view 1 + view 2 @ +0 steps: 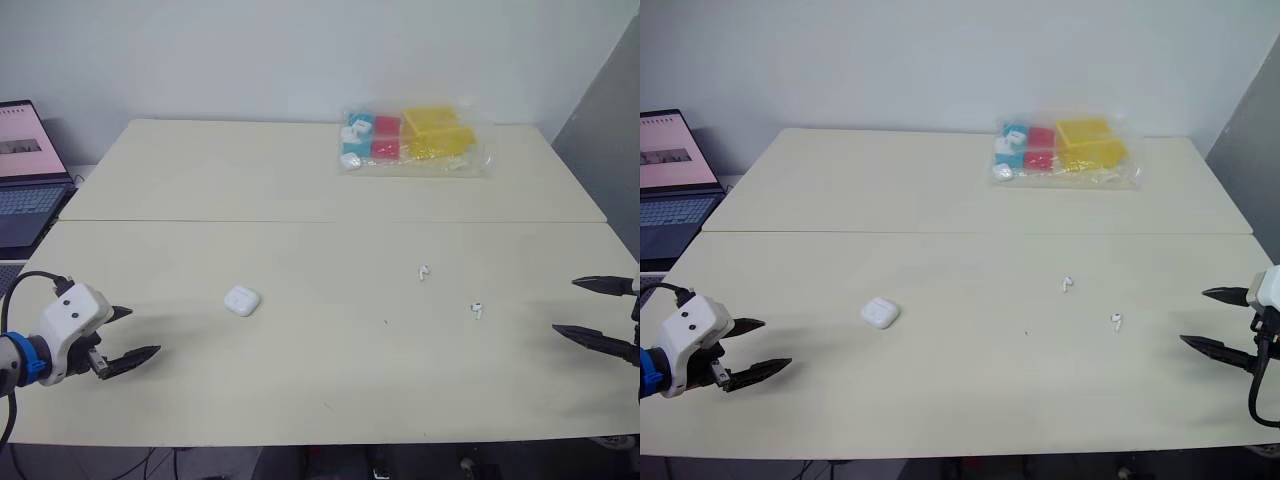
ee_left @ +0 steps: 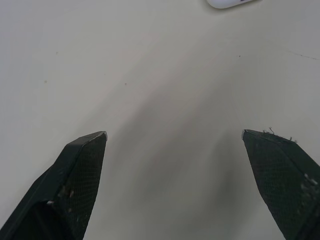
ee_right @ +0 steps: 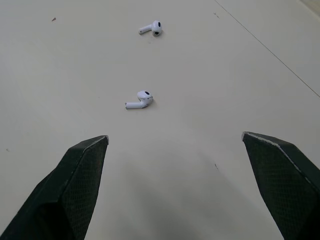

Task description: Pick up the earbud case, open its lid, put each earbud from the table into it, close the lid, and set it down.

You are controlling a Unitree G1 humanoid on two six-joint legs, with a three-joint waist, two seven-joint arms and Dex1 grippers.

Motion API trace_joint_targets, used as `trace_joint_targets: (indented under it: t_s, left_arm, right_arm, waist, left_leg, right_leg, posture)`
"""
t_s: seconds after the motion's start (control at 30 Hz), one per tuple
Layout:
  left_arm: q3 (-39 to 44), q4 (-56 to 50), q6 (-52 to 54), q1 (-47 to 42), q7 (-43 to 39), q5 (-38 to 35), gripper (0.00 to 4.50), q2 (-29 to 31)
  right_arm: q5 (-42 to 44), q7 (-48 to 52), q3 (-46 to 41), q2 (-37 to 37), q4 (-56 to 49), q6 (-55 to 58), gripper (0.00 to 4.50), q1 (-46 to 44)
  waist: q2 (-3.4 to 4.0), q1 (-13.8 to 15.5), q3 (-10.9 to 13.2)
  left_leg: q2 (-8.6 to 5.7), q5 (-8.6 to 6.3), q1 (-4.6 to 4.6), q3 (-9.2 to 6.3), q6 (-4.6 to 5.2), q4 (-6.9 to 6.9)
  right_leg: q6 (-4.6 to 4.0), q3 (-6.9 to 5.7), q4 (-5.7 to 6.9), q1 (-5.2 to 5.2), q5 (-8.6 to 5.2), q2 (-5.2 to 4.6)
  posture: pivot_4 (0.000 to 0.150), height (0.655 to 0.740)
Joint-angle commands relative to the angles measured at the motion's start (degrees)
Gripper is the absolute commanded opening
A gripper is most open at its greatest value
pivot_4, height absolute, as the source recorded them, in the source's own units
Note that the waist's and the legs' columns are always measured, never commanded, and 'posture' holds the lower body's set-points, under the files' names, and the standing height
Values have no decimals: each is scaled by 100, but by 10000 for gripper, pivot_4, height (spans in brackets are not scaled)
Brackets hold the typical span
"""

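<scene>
I saw both sets of fingers spread wide and empty: left gripper over the table's near left, right gripper at its right edge. The case lay shut nearer the left; the far earbud and near earbud lay apart toward the right. Beyond the seam sat a bag, a laptop at far left, and a pale wall behind.
</scene>
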Motion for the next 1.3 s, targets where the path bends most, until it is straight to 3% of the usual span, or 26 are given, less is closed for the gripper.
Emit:
trace_joint_targets:
  t_s: [0.03,0.13,0.43,0.83,1.07,1.3]
  left_arm:
    - [222,-153,-26,-69,100,-18,45000,-32]
    - [124,-191,-80,-42,272,206,45000,-29]
    - [106,-290,-260,-110,-118,-139,45000,-250]
    - [24,-709,696,-85,-367,-659,45000,-281]
    - [-520,-1532,1574,-285,377,-756,45000,-687]
    - [-1101,-1940,2095,-868,1711,-644,45000,-1653]
  right_arm:
    - [-9,-15,-142,9,-144,39,44739,-19]
    - [31,-8,-113,33,-180,91,44739,-56]
    - [52,-55,-88,133,-269,201,44739,-68]
    - [73,249,-210,66,-527,481,44739,115]
    - [159,594,-250,-118,-943,559,44739,242]
    - [828,719,-71,-421,-1832,1249,44739,-181]
  waist:
    - [0,0,0]
    - [0,0,0]
    - [-1,0,-1]
    - [-1,0,-2]
    - [3,-1,-4]
    - [-7,11,-6]
  left_leg:
    - [0,0,0,0,0,0]
    - [0,0,1,-1,0,1]
    - [-1,0,3,1,0,5]
    - [-1,0,6,-2,0,13]
    - [-3,0,8,-3,1,18]
    - [-7,1,16,-6,1,26]
  right_leg:
    - [0,0,0,0,0,0]
    - [0,0,1,2,0,1]
    - [2,2,4,5,1,1]
    - [2,1,11,9,1,3]
    - [4,2,15,13,3,5]
    - [33,4,26,19,20,10]
  posture:
    - [1500,7359]
    - [1500,7359]
    - [1500,7359]
    - [1500,7359]
    - [1500,7359]
    - [1500,7359]
